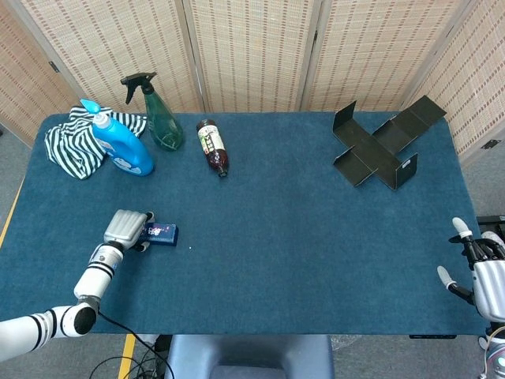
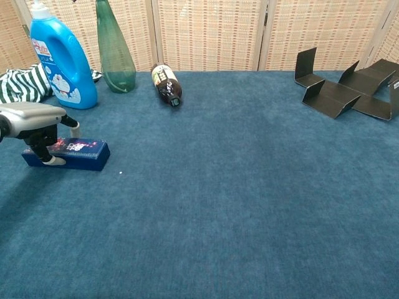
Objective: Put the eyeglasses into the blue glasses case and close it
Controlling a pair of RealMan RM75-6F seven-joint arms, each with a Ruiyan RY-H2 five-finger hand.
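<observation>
- The left hand [image 1: 126,227] is laid over the left end of the blue glasses case [image 2: 68,154]; its fingers [image 2: 47,152] are curled down over both long sides of the case, so the case is gripped.
- The case is seen lying flat and closed on the blue table [image 1: 300,237], near the table's left front part.
- No eyeglasses can be made out in either view.
- The right hand [image 1: 483,272] is seen only in the head view, far to the right of the case, just beyond the table's right front corner; its fingers are apart and nothing is held in it.
- Behind the case, toward the back edge of the table, a blue detergent bottle [image 2: 60,59] is stood upright, with a striped cloth [image 1: 71,142] bunched behind and to the left of it.
- Just to the right of the detergent bottle a green spray bottle [image 1: 160,117] is stood upright.
- Further right of the spray bottle a brown bottle [image 2: 166,84] is laid on its side, its cap pointed to the front.
- Far to the right of the case, at the back right of the table, a dark folded divider [image 1: 383,146] is spread out.
</observation>
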